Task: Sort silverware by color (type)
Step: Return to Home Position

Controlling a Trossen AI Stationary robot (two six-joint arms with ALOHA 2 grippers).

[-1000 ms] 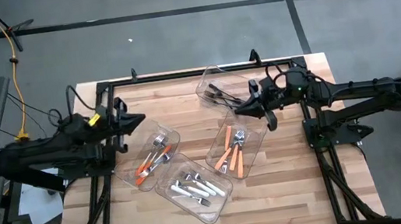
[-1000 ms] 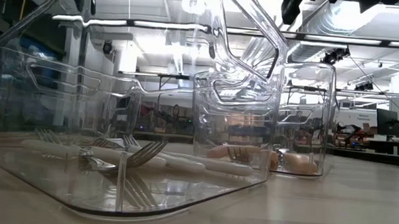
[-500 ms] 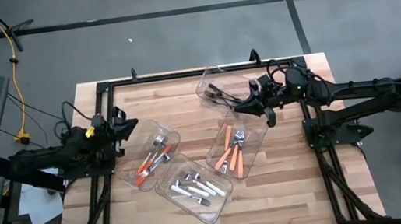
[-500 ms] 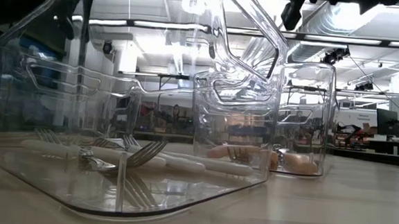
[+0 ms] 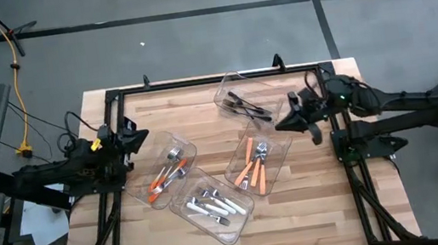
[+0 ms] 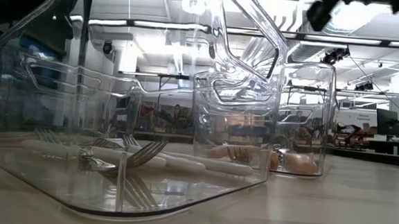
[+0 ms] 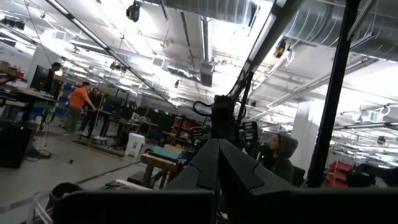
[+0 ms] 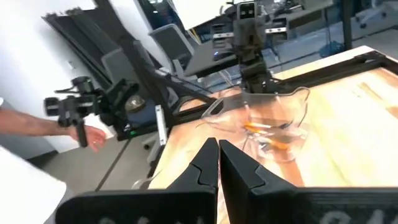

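Observation:
Four clear bins hold the silverware. Black pieces (image 5: 244,102) lie in the far bin, orange-handled ones (image 5: 252,162) in the right bin. Orange-handled and plain silver pieces (image 5: 166,173) share the left bin, and white-handled ones (image 5: 213,205) fill the near bin. My left gripper (image 5: 142,136) hangs shut and empty at the table's left edge, left of the left bin; its wrist view shows the fingers closed (image 7: 217,149). My right gripper (image 5: 282,124) is shut and empty too (image 8: 217,146), right of the far and right bins.
A black frame (image 5: 196,81) runs along the table's far edge and down both sides. Bare wood lies along the near edge (image 5: 302,222) and the far left corner. In the right wrist view a person's hand (image 8: 93,134) shows beyond the table. The low view looks through the near bin (image 6: 114,141).
My right gripper has drawn back toward the table's right edge, away from the far bin. My left gripper has pulled back a little toward the left edge. The bins and silverware have stayed where they were.

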